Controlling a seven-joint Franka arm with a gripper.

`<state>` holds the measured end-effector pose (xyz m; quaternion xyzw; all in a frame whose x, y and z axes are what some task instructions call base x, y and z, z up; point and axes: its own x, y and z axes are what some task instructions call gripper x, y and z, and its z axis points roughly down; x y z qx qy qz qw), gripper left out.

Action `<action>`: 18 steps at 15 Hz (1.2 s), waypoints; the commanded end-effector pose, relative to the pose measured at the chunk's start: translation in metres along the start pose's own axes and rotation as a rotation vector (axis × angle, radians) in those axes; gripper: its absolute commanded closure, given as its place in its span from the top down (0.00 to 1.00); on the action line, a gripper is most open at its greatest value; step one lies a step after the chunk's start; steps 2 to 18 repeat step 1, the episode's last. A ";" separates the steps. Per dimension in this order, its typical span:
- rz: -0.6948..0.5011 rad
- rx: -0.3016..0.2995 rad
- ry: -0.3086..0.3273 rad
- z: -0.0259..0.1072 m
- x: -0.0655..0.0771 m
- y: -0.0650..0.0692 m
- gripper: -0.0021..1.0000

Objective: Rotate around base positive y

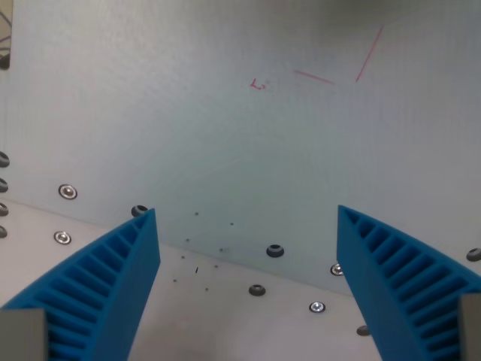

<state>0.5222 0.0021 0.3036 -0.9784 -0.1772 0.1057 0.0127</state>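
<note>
My gripper (246, 213) is open and empty, its two blue ribbed fingers (113, 278) rising from the bottom corners of the wrist view with a wide gap between them. Below it lies a pale grey-green board (225, 128) with faint red pen marks (331, 71) near the top right. The board's edge runs across the lower part of the view. No object is held or lies between the fingers.
A white base plate (225, 316) shows under the board's edge, with several screws and bolt holes (275, 250) along it. A dark cable or object peeks in at the top left corner (4, 53).
</note>
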 end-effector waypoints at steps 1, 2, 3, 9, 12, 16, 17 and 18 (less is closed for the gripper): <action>-0.005 0.093 -0.235 -0.009 0.008 0.003 1.00; -0.005 0.093 -0.235 -0.009 0.008 0.003 1.00; -0.005 0.093 -0.235 -0.009 0.008 0.003 1.00; -0.005 0.093 -0.235 -0.009 0.008 0.003 1.00; -0.005 0.093 -0.235 -0.009 0.008 0.003 1.00; -0.005 0.093 -0.235 -0.009 0.008 0.003 1.00; -0.005 0.093 -0.235 -0.009 0.008 0.003 1.00; -0.005 0.093 -0.235 -0.009 0.008 0.003 1.00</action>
